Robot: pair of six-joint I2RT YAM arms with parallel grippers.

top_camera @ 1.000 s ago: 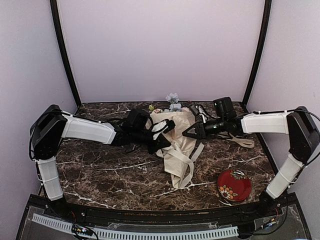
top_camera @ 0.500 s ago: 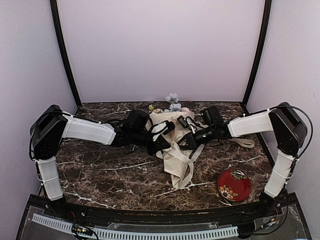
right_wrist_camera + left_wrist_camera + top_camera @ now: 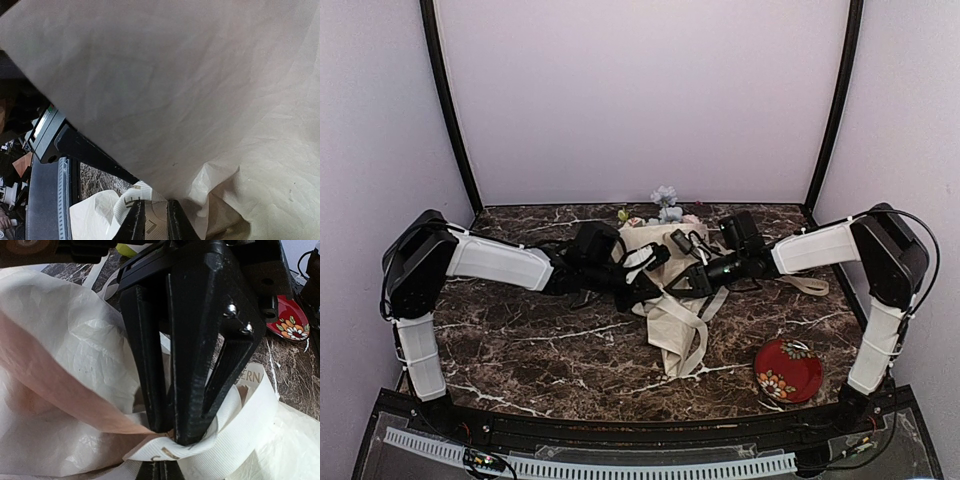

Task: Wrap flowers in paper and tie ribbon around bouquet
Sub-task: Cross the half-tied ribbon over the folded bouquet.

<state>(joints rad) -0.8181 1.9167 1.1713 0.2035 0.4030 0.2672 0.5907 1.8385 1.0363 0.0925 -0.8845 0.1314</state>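
From above, the bouquet lies far-centre on the desk; the left wrist shows the left gripper clamped on the ribbon; the right wrist shows ribbon between the narrow-set jaws of the right gripper, hold unclear, so pulling could slip it.

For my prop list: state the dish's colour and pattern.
The dish is red, with white-and-orange flowers and green leaves near its rim. It shows best in the left wrist view.
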